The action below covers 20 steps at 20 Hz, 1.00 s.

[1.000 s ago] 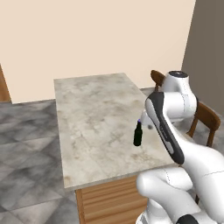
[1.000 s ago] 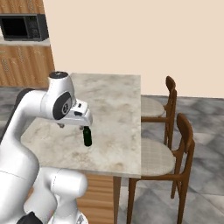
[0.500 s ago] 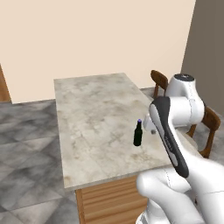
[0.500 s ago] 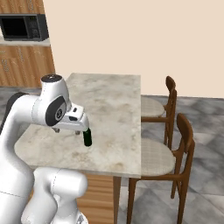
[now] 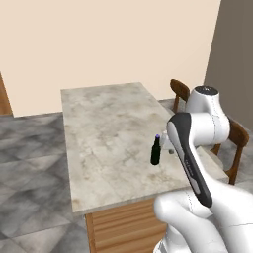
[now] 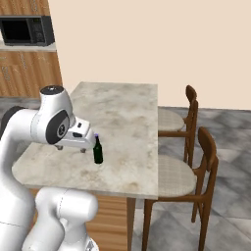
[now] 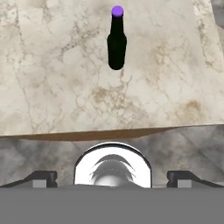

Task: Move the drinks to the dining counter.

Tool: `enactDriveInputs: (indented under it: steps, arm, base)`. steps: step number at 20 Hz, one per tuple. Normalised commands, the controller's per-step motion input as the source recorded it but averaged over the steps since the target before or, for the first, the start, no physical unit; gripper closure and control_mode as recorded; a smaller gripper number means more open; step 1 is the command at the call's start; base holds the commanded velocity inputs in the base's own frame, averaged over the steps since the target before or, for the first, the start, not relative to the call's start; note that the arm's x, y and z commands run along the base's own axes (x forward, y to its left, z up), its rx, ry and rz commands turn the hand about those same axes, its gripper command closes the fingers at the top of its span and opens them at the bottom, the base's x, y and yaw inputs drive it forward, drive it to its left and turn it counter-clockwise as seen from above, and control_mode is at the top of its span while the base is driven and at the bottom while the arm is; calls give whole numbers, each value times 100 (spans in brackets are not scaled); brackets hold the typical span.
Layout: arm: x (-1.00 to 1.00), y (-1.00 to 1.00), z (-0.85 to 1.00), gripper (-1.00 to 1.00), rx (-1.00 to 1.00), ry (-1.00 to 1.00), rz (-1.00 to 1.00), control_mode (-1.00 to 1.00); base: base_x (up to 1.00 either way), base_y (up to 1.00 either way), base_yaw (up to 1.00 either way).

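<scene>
The dark green-black bottle (image 5: pixel 155 150) (image 6: pixel 98 151) (image 7: pixel 117 41) with a purple cap stands upright and alone on the dining counter's (image 5: pixel 106 123) (image 6: pixel 122 122) (image 7: pixel 52 87) marble top, near its front edge. My gripper (image 6: pixel 72 147) (image 7: pixel 112 177) is open and holds nothing. It hangs just beside the bottle on the robot's side, over the counter's near edge, apart from the bottle. In the left base view the forearm hides most of the hand. The blue soda can is out of view.
Two wooden chairs (image 6: pixel 198 162) (image 6: pixel 188 110) stand along the counter's right side; their backs also show behind the arm (image 5: pixel 180 94). A microwave (image 6: pixel 27 29) sits on wooden cabinets at the far left. Grey tiled floor (image 5: pixel 29 148) surrounds the counter.
The hand has drawn back from the bottle toward the counter's near edge and the arm has swung with it. The bottle stays upright in the same spot.
</scene>
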Motion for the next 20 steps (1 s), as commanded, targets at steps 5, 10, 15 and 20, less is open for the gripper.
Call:
enactDriveInputs:
  steps: [5,10,15,20]
  arm:
    - [0,0,0,-100,0,0,0,100]
    - [0,0,0,-100,0,0,0,100]
    - [0,0,0,-100,0,0,0,100]
    - [0,0,0,-100,0,0,0,100]
  base:
    - [-75,-18,-36]
    - [-90,-4,-74]
    - [-56,0,-89]
    - [-30,0,-99]
